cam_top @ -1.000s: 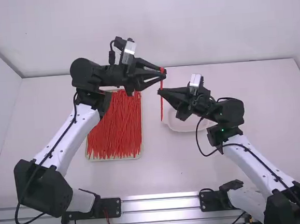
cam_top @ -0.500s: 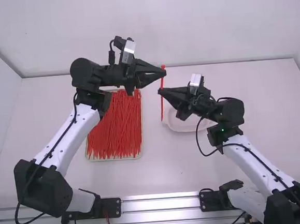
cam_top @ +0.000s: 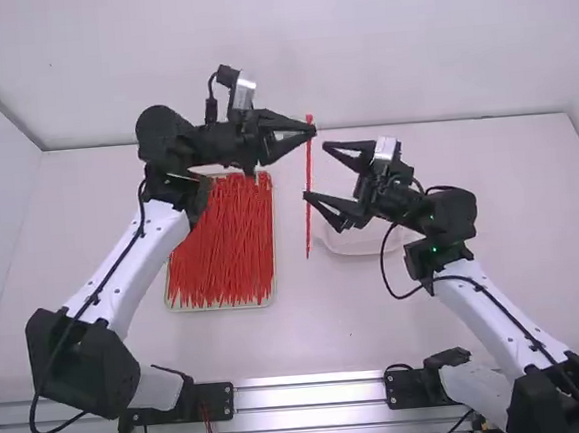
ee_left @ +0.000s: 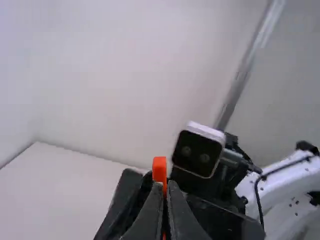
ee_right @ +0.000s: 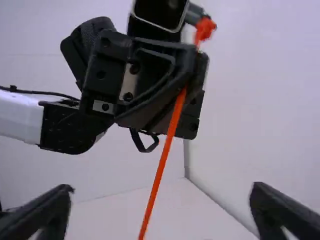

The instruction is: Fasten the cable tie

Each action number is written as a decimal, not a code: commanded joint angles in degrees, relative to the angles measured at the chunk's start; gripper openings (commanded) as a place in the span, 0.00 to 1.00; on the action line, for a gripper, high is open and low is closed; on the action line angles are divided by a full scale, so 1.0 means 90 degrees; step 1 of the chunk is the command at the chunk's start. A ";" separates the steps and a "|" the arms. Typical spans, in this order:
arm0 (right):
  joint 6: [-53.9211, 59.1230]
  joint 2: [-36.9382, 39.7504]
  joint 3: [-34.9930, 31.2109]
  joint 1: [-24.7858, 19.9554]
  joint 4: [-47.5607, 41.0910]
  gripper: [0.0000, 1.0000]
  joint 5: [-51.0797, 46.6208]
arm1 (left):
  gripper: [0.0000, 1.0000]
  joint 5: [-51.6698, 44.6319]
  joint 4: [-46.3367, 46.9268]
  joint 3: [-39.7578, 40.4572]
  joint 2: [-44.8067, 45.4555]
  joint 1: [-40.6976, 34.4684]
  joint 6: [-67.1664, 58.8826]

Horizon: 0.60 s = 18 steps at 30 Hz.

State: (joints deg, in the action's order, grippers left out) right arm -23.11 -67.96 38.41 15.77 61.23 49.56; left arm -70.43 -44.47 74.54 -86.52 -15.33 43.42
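High view is showing the red cable tie point(cam_top: 308, 185) hanging in the air as a straight strip, between the tray point(cam_top: 221, 305) of spare ties point(cam_top: 221, 237) and the white dish point(cam_top: 357, 243). Its long axis is running nearly upright, leaning only slightly. The blocky head is pointing up and the thin tail is pointing down toward the table point(cam_top: 528, 188). The left gripper point(cam_top: 307, 140) is pinching the tie just below the head with its fingers pressed tight together, and in the left wrist view the head is poking out above the closed tips. The right gripper point(cam_top: 325, 177) is sitting just beside the strip, on the dish side, spread wide and gripping nothing, with the strip hanging about level with the gap between its fingers. As for progress, the tie is looking picked and lifted but not yet bent into a loop, and the tail is not entering the head. Catching the tail, curling it round, threading it and pulling it tight are all, by my judgement, still waiting to be done.
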 commanded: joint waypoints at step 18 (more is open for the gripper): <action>0.4221 -0.0034 0.0211 0.0340 -0.0573 0.99 0.1180 | 0.02 0.0619 0.1889 0.0712 -0.0202 0.1253 0.0136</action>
State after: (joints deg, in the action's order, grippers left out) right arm 7.77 -68.10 38.41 18.72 55.90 58.43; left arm -65.23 -27.73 78.00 -87.57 -4.51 45.43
